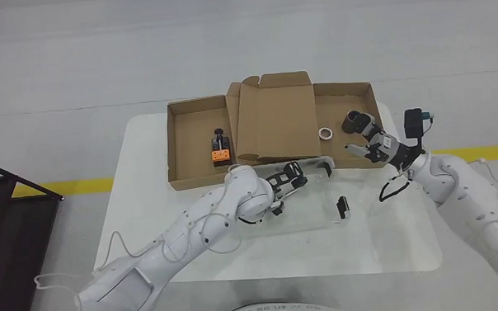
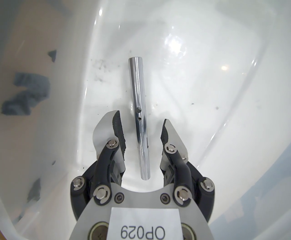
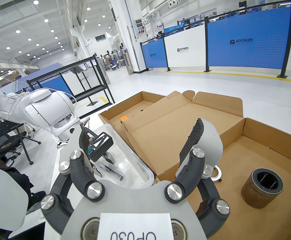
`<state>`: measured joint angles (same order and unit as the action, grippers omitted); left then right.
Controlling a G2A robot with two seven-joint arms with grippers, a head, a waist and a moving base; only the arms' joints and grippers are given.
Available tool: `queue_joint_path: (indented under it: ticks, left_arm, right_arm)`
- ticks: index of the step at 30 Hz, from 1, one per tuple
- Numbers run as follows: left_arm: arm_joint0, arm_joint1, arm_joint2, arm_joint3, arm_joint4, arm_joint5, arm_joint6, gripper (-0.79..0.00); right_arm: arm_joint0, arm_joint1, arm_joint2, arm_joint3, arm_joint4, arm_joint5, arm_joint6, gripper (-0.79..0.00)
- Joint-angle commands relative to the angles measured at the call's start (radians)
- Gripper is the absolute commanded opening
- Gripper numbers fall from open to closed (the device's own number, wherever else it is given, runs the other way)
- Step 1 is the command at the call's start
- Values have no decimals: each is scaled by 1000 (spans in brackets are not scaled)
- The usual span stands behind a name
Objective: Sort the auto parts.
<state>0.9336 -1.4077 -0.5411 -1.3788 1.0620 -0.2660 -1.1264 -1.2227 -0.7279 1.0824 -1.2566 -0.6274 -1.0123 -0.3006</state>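
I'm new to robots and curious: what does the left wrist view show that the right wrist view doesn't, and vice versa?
Left wrist: the small holes in the metal rod. Right wrist: the open right gripper and the cardboard box holding a brown cylinder and a white ring. Both: the rod in the clear tub, at the open left gripper.

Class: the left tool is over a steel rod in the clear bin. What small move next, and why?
Probably lower slightly and close: the left tool is open, straddling the rod lying in the bin, not touching it.
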Motion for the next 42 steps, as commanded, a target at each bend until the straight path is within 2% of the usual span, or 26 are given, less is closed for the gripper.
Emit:
queue_joint_path:
  ticks: [1, 6, 9, 13, 18, 23, 28, 34, 38, 42]
  left_arm:
    - [-1, -2, 0, 3, -2, 0, -1, -462]
    - [-4, -6, 1, 15, -5, -4, -7, -570]
    - [-8, -9, 1, 24, -11, -10, -8, -785]
    - [-14, -11, -3, 15, -12, -17, -15, -785]
    - [-6, -3, -20, -42, 5, -16, -28, -785]
    - [33, 18, -51, -164, 49, -7, -56, -785]
    - [103, 51, -108, -345, 114, -6, -78, -785]
    - [206, 101, -259, -523, 189, -7, -83, -785]
    - [262, 131, -407, -570, 206, -8, -68, -785]
    - [296, 151, -533, -564, 171, -24, -48, -785]
  right_arm:
    - [0, 0, 0, 0, 0, 0, -1, 0]
    - [0, 0, 0, 0, 0, 0, -1, 0]
    - [0, 0, 0, 0, 0, 0, -1, 0]
    - [0, 0, 0, 0, 0, 0, -1, 0]
    - [0, 0, 0, 0, 0, 0, -1, 0]
    - [0, 0, 0, 0, 0, 0, -1, 0]
    - [0, 0, 0, 0, 0, 0, -1, 0]
    - [0, 0, 0, 0, 0, 0, -1, 0]
    - [0, 0, 0, 0, 0, 0, -1, 0]
    - [0, 0, 0, 0, 0, 0, -1, 0]
